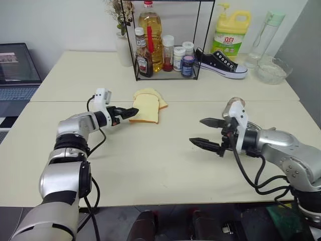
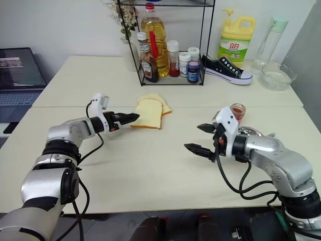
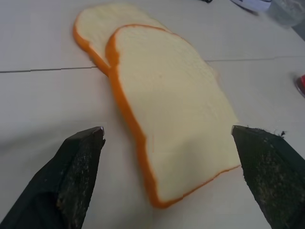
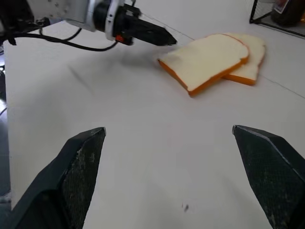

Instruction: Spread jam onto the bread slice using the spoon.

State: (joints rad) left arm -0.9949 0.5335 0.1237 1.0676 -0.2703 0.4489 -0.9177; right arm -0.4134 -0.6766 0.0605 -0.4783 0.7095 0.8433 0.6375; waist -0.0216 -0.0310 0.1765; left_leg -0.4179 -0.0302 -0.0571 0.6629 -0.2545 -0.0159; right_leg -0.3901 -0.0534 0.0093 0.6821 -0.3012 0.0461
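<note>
Left claw (image 1: 131, 112) apart, bread slice (image 1: 145, 110) just beside at 3 o'clock.
Right claw (image 1: 206, 133) apart, empty; jam jar (image 2: 237, 110) partly hidden behind it.

Two bread slices lie mid-bench (image 1: 165, 165), the top slice (image 1: 145, 109) overlapping the one (image 1: 156, 95) behind it. The left hand (image 1: 129, 113) sits just left of the top slice. The right hand (image 1: 209, 132) hovers well to the right, nearer the front edge, with the jam jar (image 2: 237, 110) just behind it. A wire rack (image 1: 166, 40) of bottles stands behind the slices; right of it, a shoe (image 1: 220, 63), a bowl (image 1: 272, 70).
</note>
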